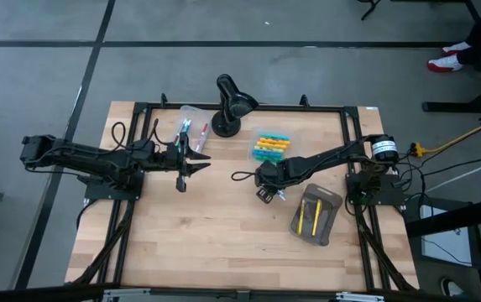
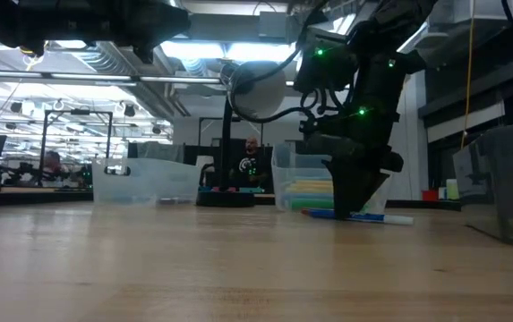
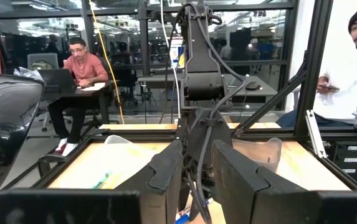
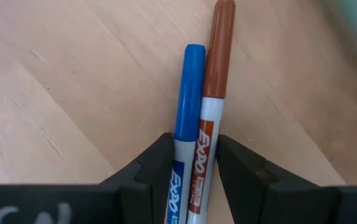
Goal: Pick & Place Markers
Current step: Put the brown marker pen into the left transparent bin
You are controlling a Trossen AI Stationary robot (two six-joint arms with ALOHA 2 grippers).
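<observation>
High view: the table [image 1: 181,243] lies mostly bare in its lower half. Left gripper [image 1: 191,161] hovers left of center, fingers holding nothing. Right gripper [image 1: 265,193], near center, pinches a blue marker [image 4: 184,106] and a brown marker [image 4: 214,87] side by side against the wood.

Markers [image 1: 271,147] in tray, black lamp [image 1: 232,105]

Your robot: two dark, jointed arms, left arm [image 1: 89,158] and right arm [image 1: 324,161], with black cables looped alongside. The right arm shows small green lights and a silver-and-black cylinder [image 1: 384,148] at its base. Fingers [image 4: 150,180] are matte black wedges.
</observation>
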